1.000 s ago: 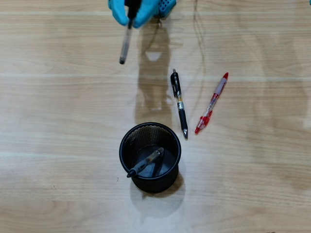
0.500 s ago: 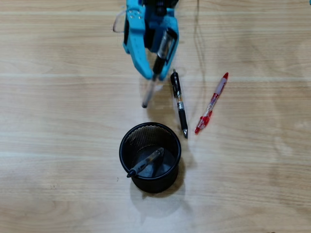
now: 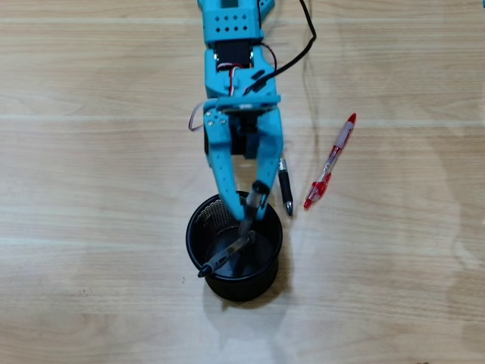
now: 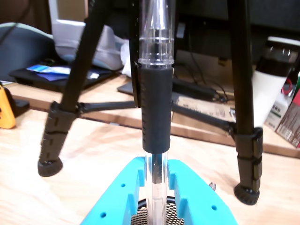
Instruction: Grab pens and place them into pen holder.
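The gripper [image 3: 246, 199] is closed on the transparent pen with black sleeve [image 4: 157, 112] and is held over the far rim of the pen holder [image 3: 269, 263], where one pen [image 3: 226, 255] already lies. A release is judged next, once the tip is inside.

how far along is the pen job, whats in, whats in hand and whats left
Done: one pen already leans inside the pen holder. In hand: the gripper is shut on the transparent pen with black sleeve, held over the holder's rim but not yet released. Left: the black pen, partly hidden by the fingers, and the red pen lie on the table.
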You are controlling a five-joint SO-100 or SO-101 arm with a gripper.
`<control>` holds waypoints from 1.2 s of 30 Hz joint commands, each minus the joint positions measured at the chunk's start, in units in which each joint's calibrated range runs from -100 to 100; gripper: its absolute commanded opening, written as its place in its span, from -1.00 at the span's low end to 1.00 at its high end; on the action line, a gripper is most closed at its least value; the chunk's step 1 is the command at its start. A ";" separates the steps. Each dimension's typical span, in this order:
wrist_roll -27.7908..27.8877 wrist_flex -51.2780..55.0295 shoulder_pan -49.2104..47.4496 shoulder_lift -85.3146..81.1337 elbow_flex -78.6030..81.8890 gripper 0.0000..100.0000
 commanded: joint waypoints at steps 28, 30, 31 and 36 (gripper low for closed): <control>1.05 -0.41 2.41 -14.03 8.09 -0.94; 3.13 -0.33 2.77 -19.32 13.41 -0.95; 3.85 -0.24 2.77 -22.09 16.38 -0.95; 4.30 10.18 2.77 -36.29 30.08 -0.95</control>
